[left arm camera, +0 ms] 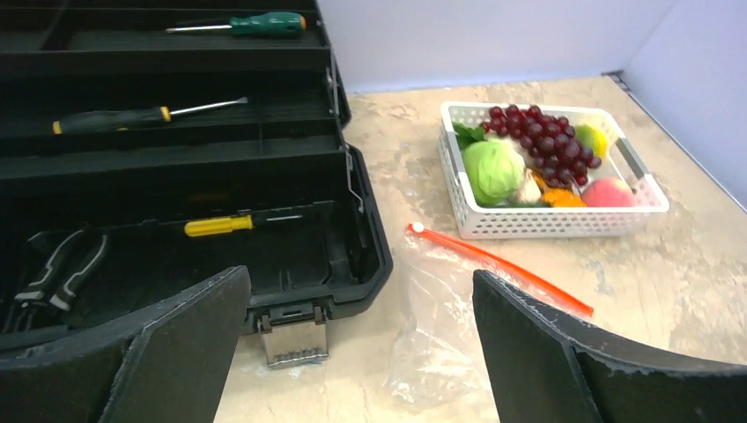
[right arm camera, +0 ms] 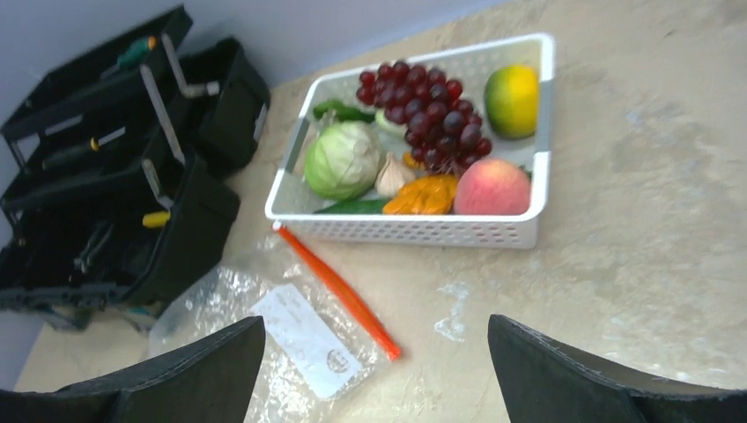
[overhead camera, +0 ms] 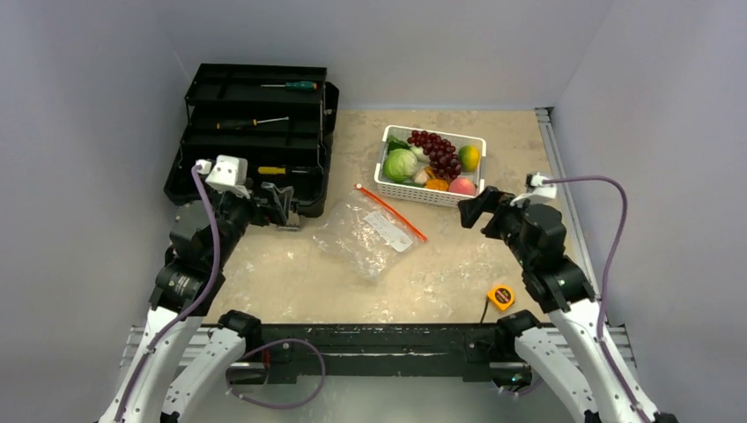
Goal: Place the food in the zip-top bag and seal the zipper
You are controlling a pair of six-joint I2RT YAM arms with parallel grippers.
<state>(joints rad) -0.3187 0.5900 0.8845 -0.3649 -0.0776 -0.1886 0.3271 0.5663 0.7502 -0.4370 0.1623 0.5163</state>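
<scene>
The food lies in a white perforated basket at the back: green cabbage, purple grapes, yellow lemon, pink peach. The same fruits show in the right wrist view, cabbage and peach. The clear zip-top bag lies flat and empty in the middle, white label up. Its orange-red zipper faces the basket, white slider at the far end. My left gripper is open, left of the bag. My right gripper is open, right of the bag, in front of the basket.
An open black toolbox with screwdrivers stands at the back left, close to my left gripper. A small orange tape measure lies near the front right. A metal rail runs along the right edge.
</scene>
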